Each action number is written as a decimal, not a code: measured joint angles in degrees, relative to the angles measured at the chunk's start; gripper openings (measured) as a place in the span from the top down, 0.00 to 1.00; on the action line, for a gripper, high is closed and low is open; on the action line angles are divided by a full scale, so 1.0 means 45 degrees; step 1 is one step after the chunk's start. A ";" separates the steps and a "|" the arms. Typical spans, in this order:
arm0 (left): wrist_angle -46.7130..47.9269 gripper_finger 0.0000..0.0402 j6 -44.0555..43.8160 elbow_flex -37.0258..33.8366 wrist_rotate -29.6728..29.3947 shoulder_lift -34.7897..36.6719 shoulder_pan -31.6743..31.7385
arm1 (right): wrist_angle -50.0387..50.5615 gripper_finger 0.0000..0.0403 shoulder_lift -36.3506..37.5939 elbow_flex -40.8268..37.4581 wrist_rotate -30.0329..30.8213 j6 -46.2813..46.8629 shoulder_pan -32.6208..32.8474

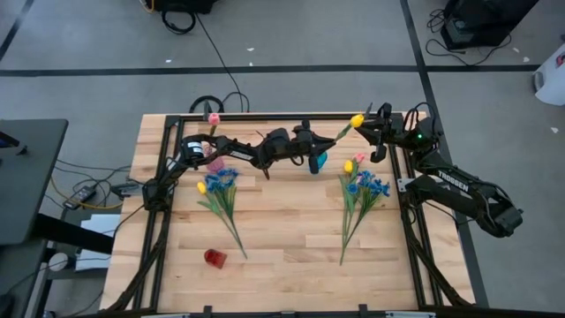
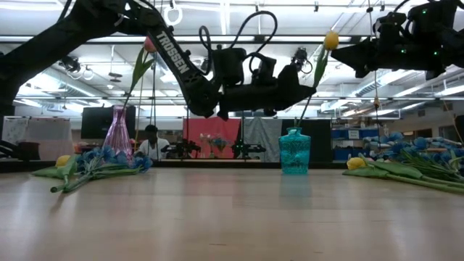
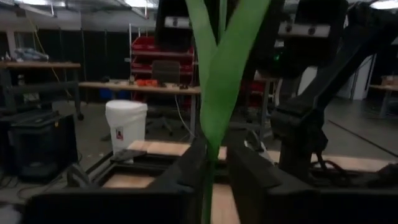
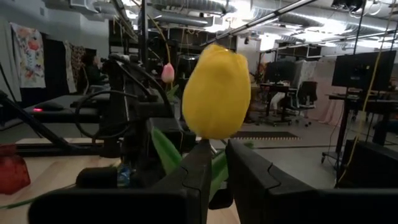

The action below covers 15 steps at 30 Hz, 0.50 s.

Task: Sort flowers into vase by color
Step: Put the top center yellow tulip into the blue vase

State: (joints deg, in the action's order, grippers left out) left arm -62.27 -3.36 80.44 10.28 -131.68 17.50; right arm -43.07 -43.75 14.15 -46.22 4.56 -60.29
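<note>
A yellow tulip point(image 1: 357, 120) slants over the far middle of the table. Its stem point(image 2: 307, 109) runs down to the mouth of a teal vase point(image 2: 293, 151). My right gripper point(image 4: 217, 144) is shut on the stem just under the bloom point(image 4: 216, 93). My left gripper point(image 3: 216, 146) comes level from the table's left, above the vase. It stands slightly open, with the tulip's stem and leaves point(image 3: 219, 81) in the narrow gap. A pink tulip point(image 1: 213, 117) stands in a pink vase point(image 2: 118, 138) at the far left. My right gripper pinches the yellow tulip's stem directly under the bloom point(image 4: 208, 140), coming level from the table's right and lying across the stem. The tulip leans with its bloom up and its lower end at the teal vase. My left gripper has the stem point(image 3: 208, 186) between its fingers; whether they touch it I cannot tell.
Two bunches of blue, yellow and pink flowers lie flat on the table, one at the left point(image 1: 221, 190) and one at the right point(image 1: 362, 190). A small red vase point(image 1: 214, 257) lies near the front left. A black frame point(image 1: 265, 115) rims the table.
</note>
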 joint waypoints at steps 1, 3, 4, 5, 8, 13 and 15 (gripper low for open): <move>0.0202 0.78 0.0000 0.0000 -0.0051 0.0000 0.0000 | 0.0000 0.84 0.0000 0.0000 0.0000 0.0000 0.0000; 0.0304 0.70 -0.0104 -0.0004 -0.0082 0.0000 0.0000 | 0.0032 0.84 0.0000 0.0000 -0.0005 -0.0005 0.0000; 0.0270 0.67 -0.0209 -0.0005 -0.0084 0.0000 0.0009 | 0.0057 0.84 0.0000 0.0000 0.0000 -0.0003 0.0000; 0.0216 0.64 -0.0254 -0.0005 -0.0082 0.0013 0.0023 | 0.0069 0.84 0.0000 0.0000 0.0000 -0.0003 0.0000; 0.0792 0.58 -0.0156 -0.0015 -0.0022 0.0262 0.0090 | 0.0087 0.84 0.0000 0.0000 -0.0029 0.0000 0.0000; 0.3694 0.55 0.0927 -0.0019 -0.0027 0.1295 0.0084 | 0.0154 0.84 0.0000 0.0000 -0.0092 -0.0015 -0.0031; 0.4776 0.55 0.1305 -0.0019 -0.0108 0.1703 -0.0062 | 0.0151 0.84 0.0000 0.0000 -0.0087 -0.0022 -0.0053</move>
State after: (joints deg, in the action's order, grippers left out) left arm -40.78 2.52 80.36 9.79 -124.02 17.22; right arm -42.39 -43.75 14.15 -46.61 4.46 -60.53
